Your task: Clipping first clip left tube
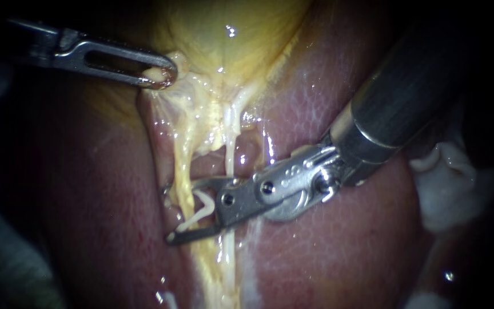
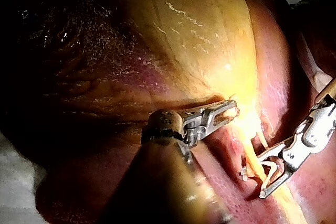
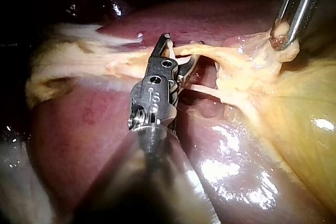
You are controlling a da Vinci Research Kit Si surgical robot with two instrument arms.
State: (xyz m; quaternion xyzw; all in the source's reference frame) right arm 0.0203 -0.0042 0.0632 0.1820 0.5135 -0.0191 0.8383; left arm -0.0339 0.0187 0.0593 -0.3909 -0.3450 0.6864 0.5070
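Note:
My left instrument enters from the upper left, its slotted jaws shut on pale tissue at the lower end of the yellow gallbladder, holding it up. My right instrument comes from the upper right. Its jaws stand open, carrying a white clip, and straddle the yellowish left tube. The whiter right tube runs beside it and passes behind the jaw hinge. In the right wrist view the open jaws sit around the stretched strand, with the left instrument beyond.
Pink-brown liver lies on both sides of the tubes. White gauze sits at the right, behind my right instrument's shaft. In the left wrist view the gallbladder bulges ahead of the left jaws.

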